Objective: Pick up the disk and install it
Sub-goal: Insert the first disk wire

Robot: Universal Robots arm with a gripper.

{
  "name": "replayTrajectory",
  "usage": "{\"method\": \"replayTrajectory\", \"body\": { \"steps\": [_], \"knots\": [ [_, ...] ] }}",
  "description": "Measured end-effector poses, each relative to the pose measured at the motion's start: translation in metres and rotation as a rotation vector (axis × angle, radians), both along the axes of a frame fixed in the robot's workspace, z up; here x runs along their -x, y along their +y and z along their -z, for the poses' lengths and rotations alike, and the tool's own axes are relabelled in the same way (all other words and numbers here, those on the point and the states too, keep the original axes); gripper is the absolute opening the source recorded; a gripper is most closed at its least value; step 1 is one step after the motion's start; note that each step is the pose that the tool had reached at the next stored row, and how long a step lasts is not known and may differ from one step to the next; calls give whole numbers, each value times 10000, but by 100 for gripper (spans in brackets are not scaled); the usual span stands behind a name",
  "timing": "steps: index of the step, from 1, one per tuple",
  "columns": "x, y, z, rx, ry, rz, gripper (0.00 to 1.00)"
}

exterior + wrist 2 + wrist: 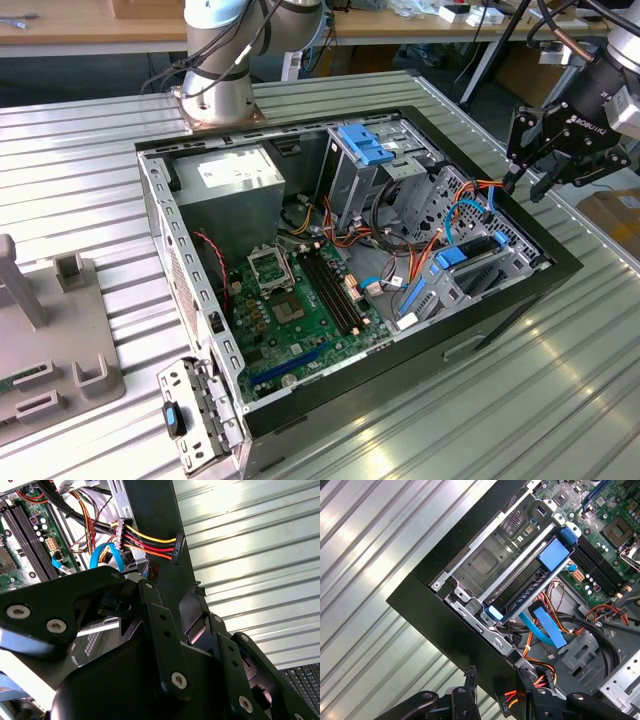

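Silver-grey arm [220, 75] with pale blue joint caps, and out at its end a matte black gripper [525, 185], linkage fingers [160, 630] dotted with round silver screws [179, 680].

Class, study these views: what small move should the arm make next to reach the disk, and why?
Probably shift the open end effector inward from over the case rim toward the disk. It hovers empty above the rim, while the blue-framed disk lies in the drive cage further inside the case, not between the fingers.
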State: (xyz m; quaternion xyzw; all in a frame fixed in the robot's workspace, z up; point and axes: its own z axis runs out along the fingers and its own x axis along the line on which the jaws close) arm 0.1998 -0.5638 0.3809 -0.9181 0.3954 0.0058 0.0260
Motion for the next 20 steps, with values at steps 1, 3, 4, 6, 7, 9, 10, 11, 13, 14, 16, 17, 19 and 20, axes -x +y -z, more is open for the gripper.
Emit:
{"method": "replayTrajectory", "body": {
  "steps": [1,3,4,6,7,9,10,11,13,14,16,17,19,20],
  "knots": [
    [0,0,0,0,0,0,44],
    [0,0,1,1,0,-32,44],
    [0,0,1,1,0,-69,44],
    [0,0,2,-1,0,-184,44],
    [0,0,3,0,0,-234,44],
    [0,0,3,0,0,-290,44],
    [0,0,3,0,0,-292,44],
    [0,0,3,-1,0,-351,44],
    [0,0,3,0,0,-565,44],
    [0,0,3,0,0,-568,44],
    [0,0,4,-1,0,-753,44],
    [0,0,4,0,0,-982,44],
    [0,0,5,1,-1,-1173,44],
    [-1,0,7,0,-33,-1279,44]
  ]
}}
